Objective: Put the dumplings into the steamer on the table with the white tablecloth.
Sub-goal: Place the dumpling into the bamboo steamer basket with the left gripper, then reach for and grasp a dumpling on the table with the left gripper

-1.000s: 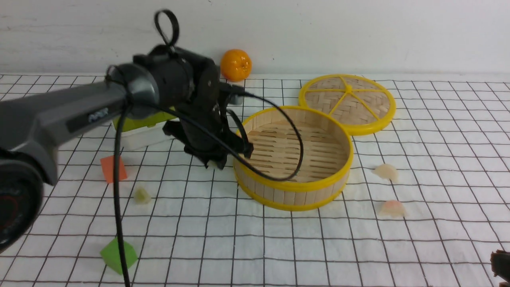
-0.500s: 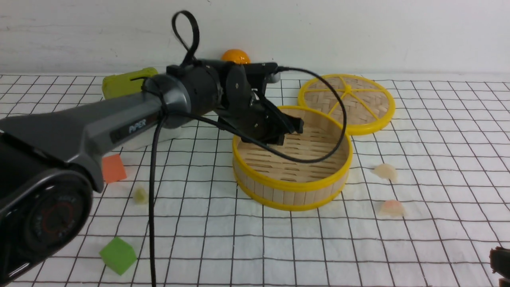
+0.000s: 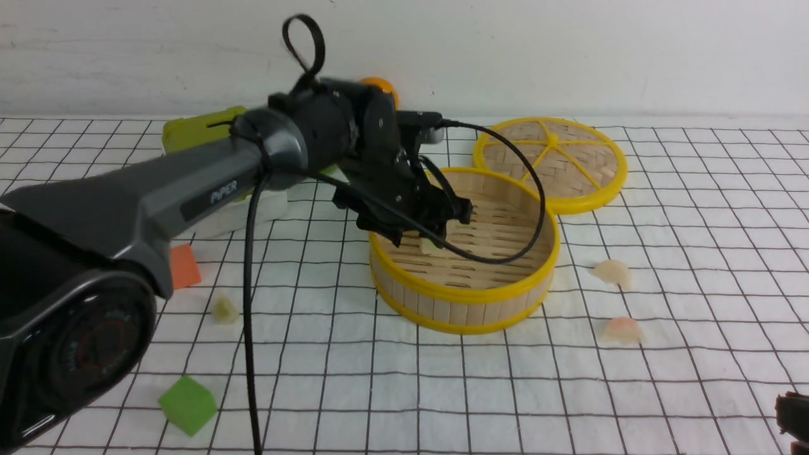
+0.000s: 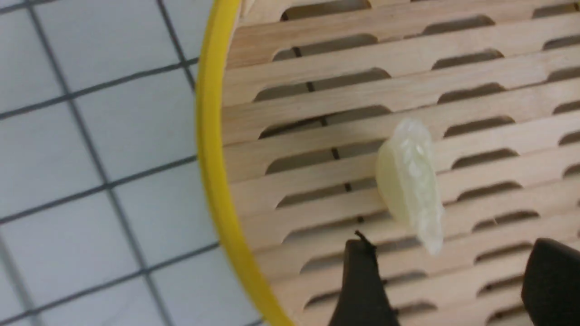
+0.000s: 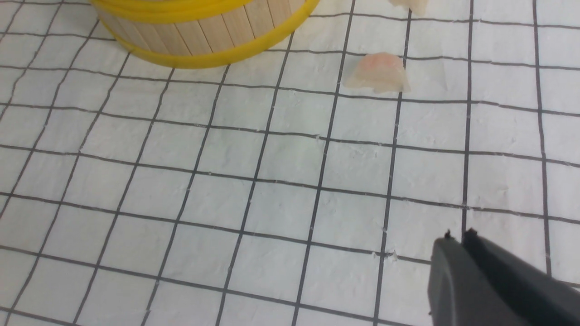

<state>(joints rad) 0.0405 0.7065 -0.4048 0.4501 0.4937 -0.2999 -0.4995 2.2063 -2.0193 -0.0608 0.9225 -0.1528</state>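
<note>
In front, the left end effector [image 3: 425, 235] is hanging spread wide over the steamer [image 3: 469, 296]; its wrist view is showing a green dumpling [image 4: 410, 181] lying loose on the slats just ahead of it; the right wrist view is showing the right end effector [image 5: 458, 241] clenched.

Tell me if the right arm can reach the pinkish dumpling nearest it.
Probably yes: only bare tablecloth lies between the shut right tool and the pinkish dumpling; the steamer stands off to one side.
</note>
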